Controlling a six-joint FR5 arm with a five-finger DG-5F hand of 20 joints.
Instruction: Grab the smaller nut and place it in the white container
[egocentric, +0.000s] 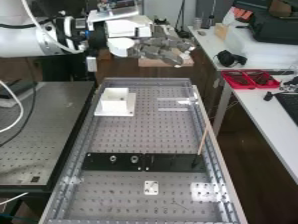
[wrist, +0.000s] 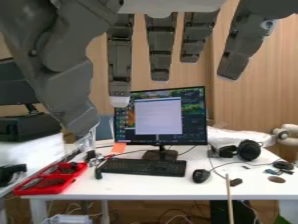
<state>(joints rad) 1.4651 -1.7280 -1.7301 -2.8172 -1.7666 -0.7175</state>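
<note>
Reaching for the smaller nut is judged to be the step in hand, with no grasp made. The fingers (wrist: 159, 50) are held straight and spread wide, the thumb (wrist: 60, 60) is set well apart from them, and nothing is gripped. They are raised above the far end of the desk (egocentric: 166, 197). The container (egocentric: 115, 101) stands upright below the fingers, towards the near end, and the bar (egocentric: 174, 162) lies farther from them the same way. On it the larger nut (egocentric: 113, 158) and the smaller nut can be seen, apart from each other.

For the next move, the fingers should be brought down past the container to the bar, turned to point downwards, and narrowed around the smaller nut. A light pinch by the fingertips would be called for, so that the larger nut is not knocked.

The smaller nut can be made out against the black bar, beside the larger nut. The floor of the container is hidden by its walls, so its contents cannot be told. The roots of the fingers are cut off in the wrist view.
</note>
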